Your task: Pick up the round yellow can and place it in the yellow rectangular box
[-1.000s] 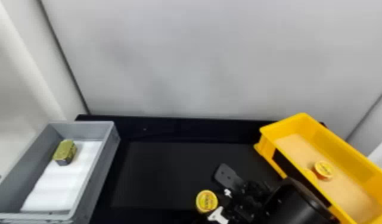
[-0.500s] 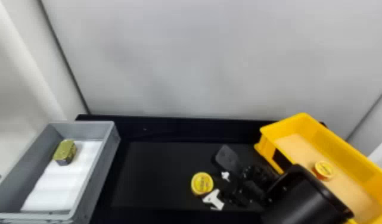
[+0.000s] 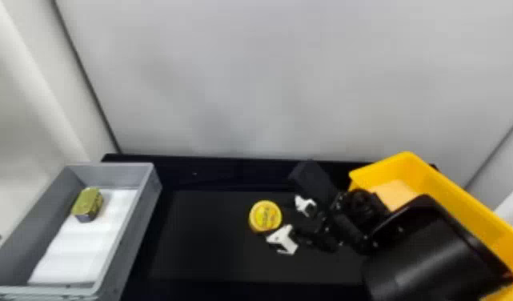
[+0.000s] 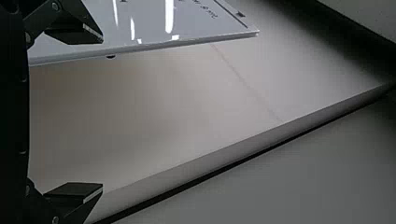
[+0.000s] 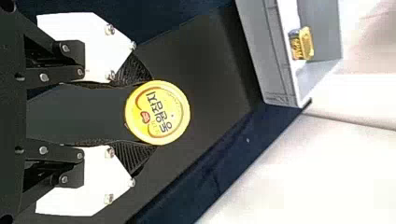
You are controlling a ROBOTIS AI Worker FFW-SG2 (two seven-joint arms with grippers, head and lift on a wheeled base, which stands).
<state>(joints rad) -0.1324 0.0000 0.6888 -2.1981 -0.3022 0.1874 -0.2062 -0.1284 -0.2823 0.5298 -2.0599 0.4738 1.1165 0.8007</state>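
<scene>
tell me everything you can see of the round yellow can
The round yellow can has a smooth yellow lid with dark lettering and a small red mark; its material is unclear. Closed and lid up, it is held between the right gripper's fingertips, over or on the black table.

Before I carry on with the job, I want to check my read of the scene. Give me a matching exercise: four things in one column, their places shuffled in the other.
Things:
1. Round yellow can
2. Gold-topped tin
3. Grey box
4. Yellow rectangular box

Places:
A. At the robot's left, with a white lining inside
B. Between the jaws of the right gripper
C. At the robot's right, partly behind the right arm
D. Resting on the white lining

Right pairs: 1-B, 2-D, 3-A, 4-C
</scene>
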